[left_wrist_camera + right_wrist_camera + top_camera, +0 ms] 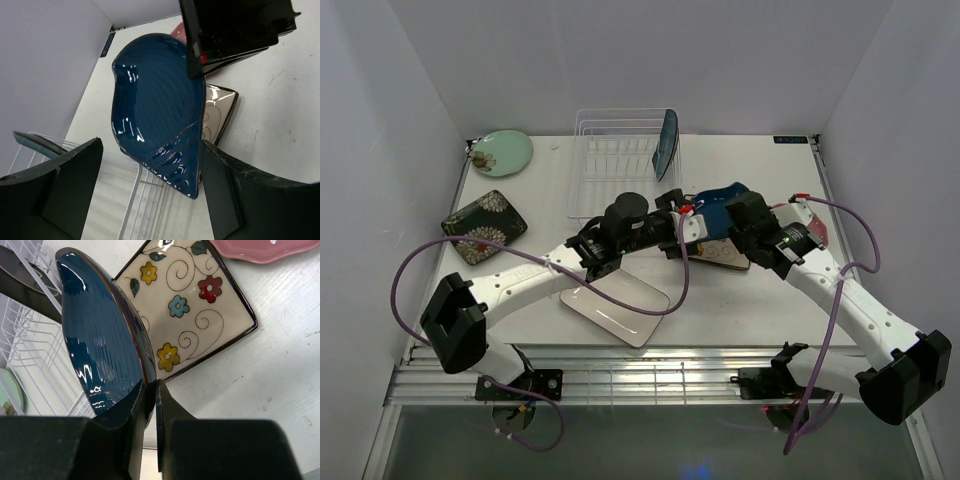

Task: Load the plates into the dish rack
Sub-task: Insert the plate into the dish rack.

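My right gripper [150,385] pinches the rim of the blue plate [100,340], held on edge beside the rack [610,150], with my left gripper [150,165] gaping astride it: glazed, stiff, breakable, likely slippery, so I'd clamp opposite rims firmly.

**Blue plate hanging out between the spread fingers**

The dark blue glossy ribbed plate [150,100] is standing tilted up on edge. It's sitting between the left gripper's [151,147] two black fingers [65,185], which are gaping wide, the left one well clear of it. Up top the right gripper [200,50] is covering the plate's rim. A cream square plate with a brown rim [219,112] is peeking out behind, lying on the white table [275,100]. The white wire rack [135,200] is showing just below the blue plate.
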You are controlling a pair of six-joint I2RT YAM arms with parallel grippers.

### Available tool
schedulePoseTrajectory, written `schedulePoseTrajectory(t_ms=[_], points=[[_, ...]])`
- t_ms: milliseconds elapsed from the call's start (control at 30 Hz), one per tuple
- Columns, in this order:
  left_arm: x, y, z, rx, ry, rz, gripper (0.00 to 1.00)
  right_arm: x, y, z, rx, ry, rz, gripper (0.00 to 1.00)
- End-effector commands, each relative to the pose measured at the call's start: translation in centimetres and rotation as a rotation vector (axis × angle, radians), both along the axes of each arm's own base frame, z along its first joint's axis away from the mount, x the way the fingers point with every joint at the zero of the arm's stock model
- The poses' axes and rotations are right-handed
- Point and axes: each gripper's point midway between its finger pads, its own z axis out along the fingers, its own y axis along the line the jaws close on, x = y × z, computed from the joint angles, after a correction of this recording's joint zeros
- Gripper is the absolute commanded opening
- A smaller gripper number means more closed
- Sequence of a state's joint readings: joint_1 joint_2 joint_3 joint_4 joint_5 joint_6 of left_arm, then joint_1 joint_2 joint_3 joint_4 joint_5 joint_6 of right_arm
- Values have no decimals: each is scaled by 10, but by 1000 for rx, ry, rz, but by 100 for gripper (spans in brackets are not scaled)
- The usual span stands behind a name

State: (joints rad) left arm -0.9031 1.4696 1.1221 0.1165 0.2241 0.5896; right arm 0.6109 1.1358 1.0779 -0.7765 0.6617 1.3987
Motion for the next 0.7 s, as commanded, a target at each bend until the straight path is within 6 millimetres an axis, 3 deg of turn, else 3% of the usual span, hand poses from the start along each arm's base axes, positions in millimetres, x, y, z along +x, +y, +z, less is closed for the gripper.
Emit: schedulePoseTrajectory(t_ms=[0,200,467,667], points=[[5,-8,16,-3,-50,20,87,27,17,64,133,-206,-14,8],[-14,-21,-3,61,10,-105,89,28,19,66,128,-214,0,8],[-8,-35,-35,127,86,-114,87,24,19,74,152,-245,21,8],[-9,-44,-47,135,128,-134,86,21,21,77,164,-251,40,8]])
